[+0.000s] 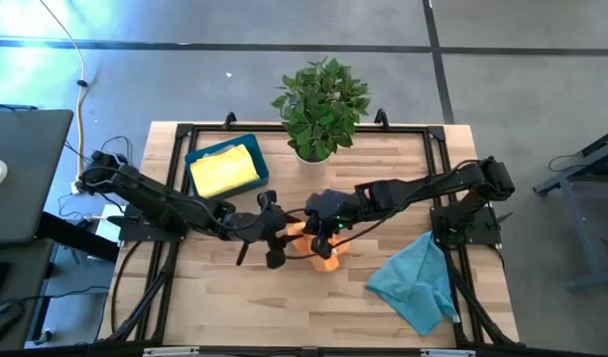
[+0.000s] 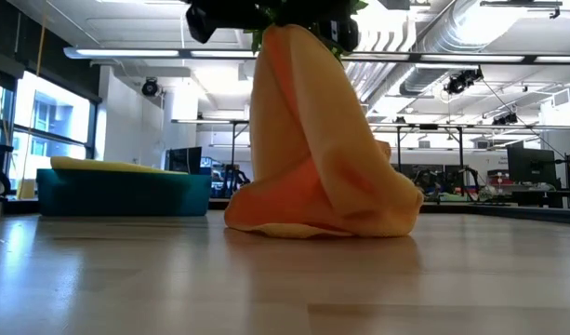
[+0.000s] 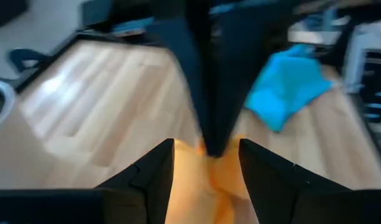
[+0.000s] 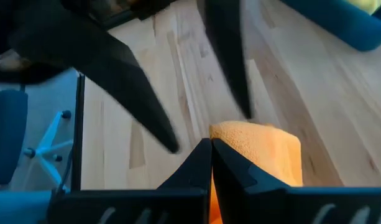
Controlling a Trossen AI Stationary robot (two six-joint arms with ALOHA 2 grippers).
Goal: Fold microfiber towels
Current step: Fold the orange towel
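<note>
From above we list the left gripper (image 1: pixel 281 241) and right gripper (image 1: pixel 321 245) meeting mid-table over the orange towel (image 1: pixel 325 260). At table level it hangs bunched, hem on the table (image 2: pixel 285 279). Wrist views: our right fingers pinch its top edge; left fingers (image 3: pixel 146 180) stand apart beside it.

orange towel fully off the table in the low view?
No, the orange towel hangs from above, but its lower folds rest bunched on the table.

orange towel (image 2: pixel 312 140) top in sight just below low view's upper edge; tools partly visible there.
</note>
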